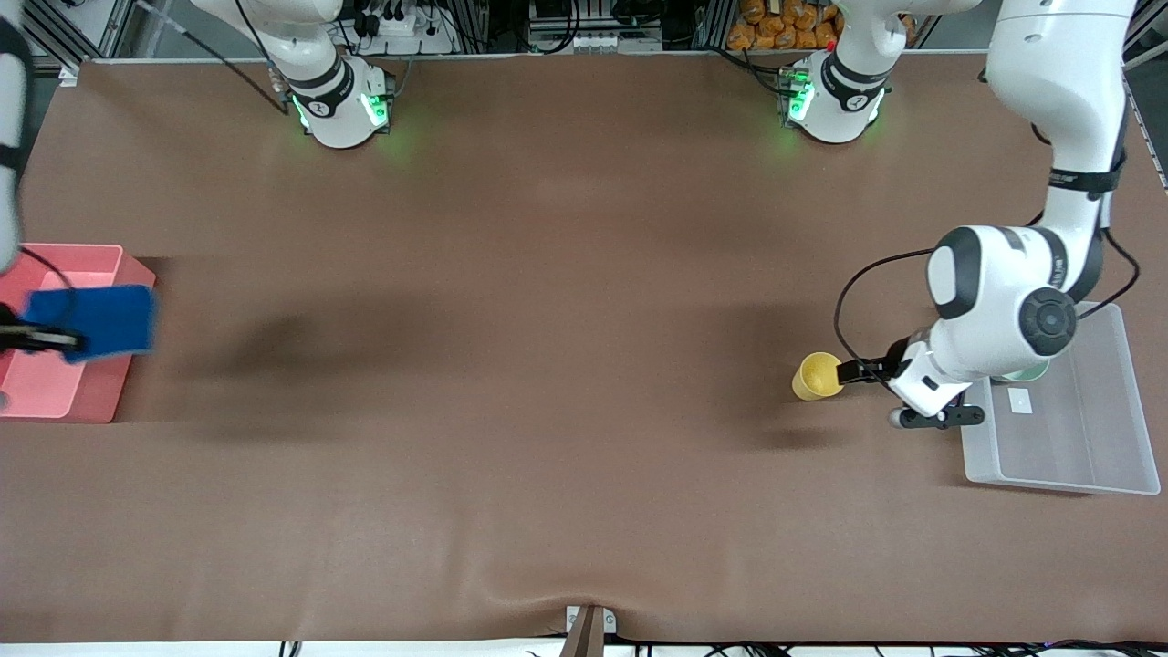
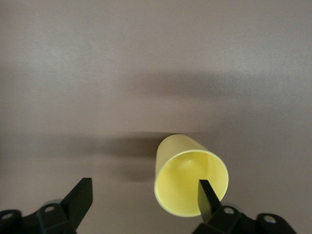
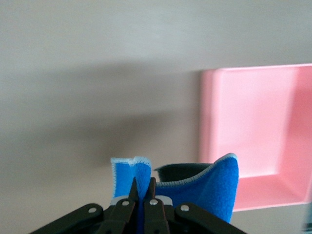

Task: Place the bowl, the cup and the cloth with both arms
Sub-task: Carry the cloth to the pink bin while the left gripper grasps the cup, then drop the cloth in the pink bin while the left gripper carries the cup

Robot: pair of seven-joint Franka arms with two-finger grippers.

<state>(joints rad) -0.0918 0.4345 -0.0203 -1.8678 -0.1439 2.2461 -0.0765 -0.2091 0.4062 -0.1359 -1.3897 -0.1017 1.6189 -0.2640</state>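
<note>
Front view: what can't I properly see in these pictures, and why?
Bowl: front view, only a rim sliver shows in the clear tray; the left arm covers the rest.
Right gripper, shut on the cloth over the pink bin: front view's edge cuts it.
Cup: whether it rests on the table is unclear; the open left gripper straddles its wall.

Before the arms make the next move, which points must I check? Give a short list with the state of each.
1. Right gripper shut on the cloth: ok.
2. Cloth over the pink bin: ok, partly overhanging its edge.
3. Left gripper around the cup: not ok; open, one finger inside the rim.
4. Cup in the clear tray: not ok; beside it.
5. Bowl in the tray: cannot tell, mostly hidden by the arm.
</note>
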